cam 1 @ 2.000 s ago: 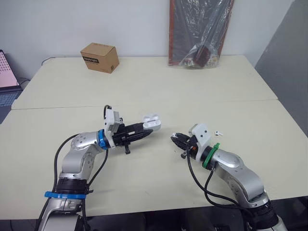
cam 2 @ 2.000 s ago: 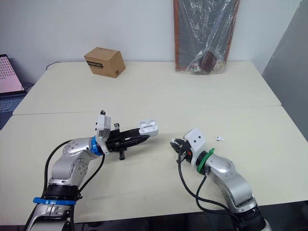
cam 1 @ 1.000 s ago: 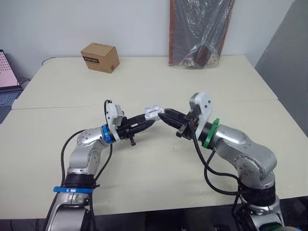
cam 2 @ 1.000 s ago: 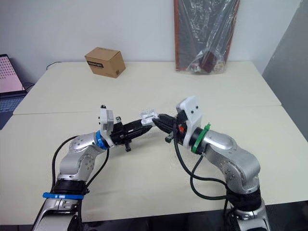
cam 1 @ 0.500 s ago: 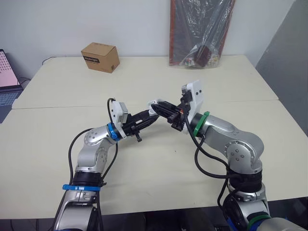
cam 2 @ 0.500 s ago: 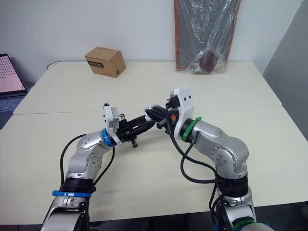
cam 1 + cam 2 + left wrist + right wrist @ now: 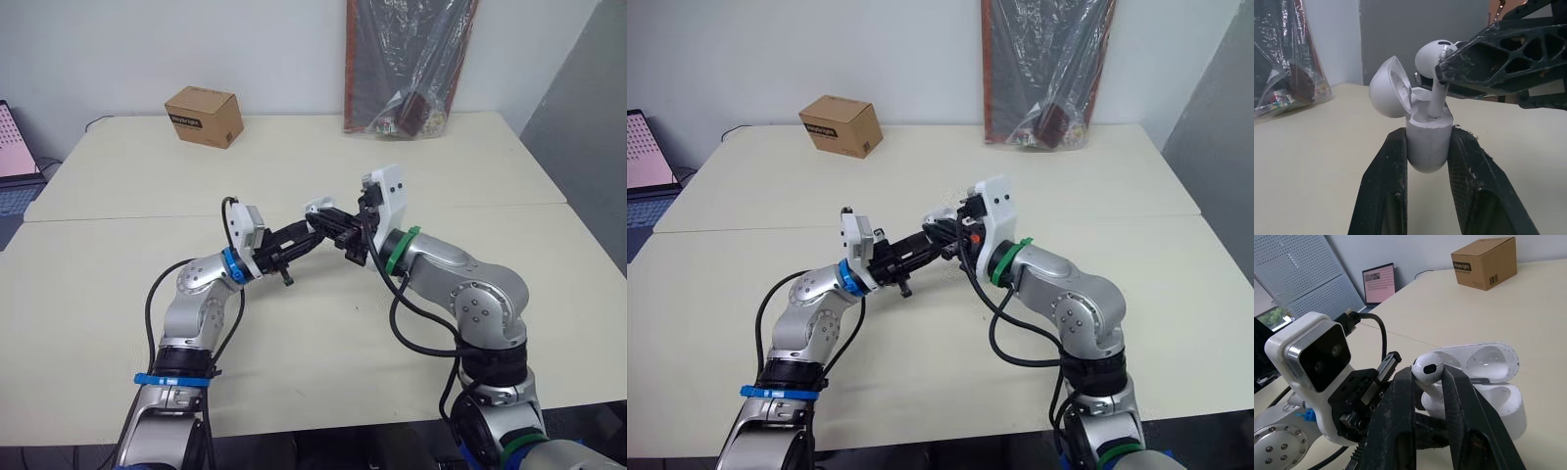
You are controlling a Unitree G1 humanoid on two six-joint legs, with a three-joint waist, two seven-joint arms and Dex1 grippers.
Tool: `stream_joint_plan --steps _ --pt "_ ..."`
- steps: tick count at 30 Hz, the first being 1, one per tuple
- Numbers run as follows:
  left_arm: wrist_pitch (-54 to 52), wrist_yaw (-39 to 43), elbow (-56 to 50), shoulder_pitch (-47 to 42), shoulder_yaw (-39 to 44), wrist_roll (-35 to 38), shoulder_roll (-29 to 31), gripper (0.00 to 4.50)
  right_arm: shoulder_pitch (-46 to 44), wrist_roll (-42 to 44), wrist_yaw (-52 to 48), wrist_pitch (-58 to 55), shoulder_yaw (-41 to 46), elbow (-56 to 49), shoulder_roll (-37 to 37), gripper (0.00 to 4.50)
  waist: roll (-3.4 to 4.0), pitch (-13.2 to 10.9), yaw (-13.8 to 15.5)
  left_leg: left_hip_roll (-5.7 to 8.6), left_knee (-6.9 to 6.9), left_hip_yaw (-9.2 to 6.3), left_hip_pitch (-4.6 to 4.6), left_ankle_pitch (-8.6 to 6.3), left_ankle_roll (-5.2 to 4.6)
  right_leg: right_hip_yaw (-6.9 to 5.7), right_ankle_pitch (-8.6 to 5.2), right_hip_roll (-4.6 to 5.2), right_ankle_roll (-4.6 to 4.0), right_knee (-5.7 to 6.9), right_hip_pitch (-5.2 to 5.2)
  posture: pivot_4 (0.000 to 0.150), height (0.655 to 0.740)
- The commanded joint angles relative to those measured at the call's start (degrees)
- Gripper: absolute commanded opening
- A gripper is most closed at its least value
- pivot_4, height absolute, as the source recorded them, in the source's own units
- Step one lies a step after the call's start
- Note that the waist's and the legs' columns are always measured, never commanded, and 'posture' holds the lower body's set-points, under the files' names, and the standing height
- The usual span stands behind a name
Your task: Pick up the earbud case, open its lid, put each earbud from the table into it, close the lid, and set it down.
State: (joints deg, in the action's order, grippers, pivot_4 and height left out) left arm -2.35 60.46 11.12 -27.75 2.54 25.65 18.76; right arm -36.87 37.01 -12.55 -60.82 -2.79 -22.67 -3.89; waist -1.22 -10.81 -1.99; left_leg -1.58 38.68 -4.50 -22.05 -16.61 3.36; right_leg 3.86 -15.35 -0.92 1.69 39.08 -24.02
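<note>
My left gripper (image 7: 1429, 147) is shut on the white earbud case (image 7: 1429, 142), holding it upright above the table with its lid (image 7: 1388, 88) swung open. A white earbud (image 7: 1427, 368) is pinched in my right gripper (image 7: 1427, 377), which is shut on its head. The earbud's stem points down into one slot of the case (image 7: 1498, 401). In the head views the two grippers meet tip to tip over the table's middle, at the case (image 7: 318, 208).
A brown cardboard box (image 7: 203, 117) stands at the back left of the cream table (image 7: 294, 372). A black plastic-wrapped package (image 7: 407, 64) leans on the wall at the back right. A laptop (image 7: 12, 147) sits off the left edge.
My right gripper rose from the table with the earbud and came left to the open case. Both grippers lifted and moved away from me; the earbud's stem now enters the case.
</note>
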Motion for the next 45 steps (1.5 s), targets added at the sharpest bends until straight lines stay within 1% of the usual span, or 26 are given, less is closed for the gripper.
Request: stream_joint_plan --steps 1,8,14,22,28,32,34,36,39,45 --pt "0.7 -0.5 -3.1 -0.2 0.0 0.6 -0.3 0.78 -1.4 -0.4 0.6 0.4 -0.2 -0.7 0.2 0.41 0.00 0.0 0.0 0.00 0.00 0.00 0.00 0.00 0.00 0.00 0.00 0.00 0.00 0.00 0.00 0.150 0.7400" --pt "2.3 -5.1 -5.2 0.4 0.7 -0.2 -2.1 0.78 -1.6 -0.7 2.8 -0.5 -0.2 -1.1 0.0 0.41 0.00 0.0 0.0 0.00 -0.01 0.00 -0.01 0.00 0.00 0.02 0.00 0.01 0.00 -0.01 0.00 0.150 0.7400" --pt "6.2 -11.2 -7.5 1.6 0.4 -3.9 -4.4 0.78 -1.3 -0.8 5.5 -2.4 -0.3 -1.7 0.3 0.41 0.00 0.0 0.1 0.00 -0.01 0.00 -0.01 0.00 0.00 0.02 0.00 0.00 0.00 -0.01 0.00 0.150 0.7400" --pt "10.6 -15.6 -9.7 3.5 -0.3 -7.7 -5.6 0.78 -1.7 -1.3 7.7 -3.3 -0.4 -1.6 0.9 0.41 0.00 0.0 0.1 0.00 -0.02 0.00 -0.01 0.00 0.00 0.03 0.00 0.01 0.00 -0.01 -0.01 0.150 0.7400" --pt "11.9 -19.6 -11.3 4.2 -0.5 -10.0 -6.2 0.78 -1.7 -1.4 7.9 -3.5 -1.1 -1.9 1.2 0.41 0.00 0.0 0.1 0.01 -0.02 0.00 -0.02 0.00 0.00 0.02 0.00 0.01 0.00 -0.02 -0.01 0.150 0.7400" --pt "11.3 -20.3 -12.2 4.4 -0.9 -9.3 -6.2 0.78 -1.6 -1.6 7.6 -4.1 -1.3 -2.2 0.9 0.41 0.00 0.0 0.1 0.01 -0.02 0.00 -0.02 0.00 0.00 0.03 0.00 0.01 0.00 -0.02 -0.01 0.150 0.7400" --pt "10.2 -20.2 -12.6 4.6 -1.0 -8.6 -5.9 0.78 -1.7 -2.3 7.5 -4.0 -1.7 -2.4 0.4 1.13 0.00 0.0 0.1 0.00 -0.03 0.00 -0.02 0.00 0.00 0.02 0.00 0.00 0.00 -0.02 -0.01 0.150 0.7400" --pt "9.3 -20.1 -12.9 4.8 -1.1 -8.1 -5.6 0.78 -1.7 -3.3 7.3 -3.0 -2.3 -2.8 -0.2 1.67 0.00 0.0 0.0 0.00 -0.04 0.00 -0.02 0.00 0.00 0.02 0.00 0.00 0.00 -0.02 -0.01 0.150 0.7400" --pt "8.2 -20.0 -13.4 5.0 -1.3 -7.6 -5.3 0.78 -1.6 -3.7 6.6 -1.8 -2.3 -3.2 -0.9 2.71 0.00 0.0 0.0 0.00 -0.04 0.00 -0.02 0.00 0.00 0.01 0.00 0.00 0.00 -0.02 -0.01 0.150 0.7400" --pt "7.2 -19.4 -13.7 5.2 -1.5 -6.6 -5.0 0.78 -1.5 -3.8 5.3 0.1 -2.7 -4.0 -1.5 2.71 0.00 0.0 0.0 0.00 -0.04 0.00 -0.02 0.00 0.00 0.01 0.00 0.01 0.00 -0.04 -0.01 0.150 0.7400"
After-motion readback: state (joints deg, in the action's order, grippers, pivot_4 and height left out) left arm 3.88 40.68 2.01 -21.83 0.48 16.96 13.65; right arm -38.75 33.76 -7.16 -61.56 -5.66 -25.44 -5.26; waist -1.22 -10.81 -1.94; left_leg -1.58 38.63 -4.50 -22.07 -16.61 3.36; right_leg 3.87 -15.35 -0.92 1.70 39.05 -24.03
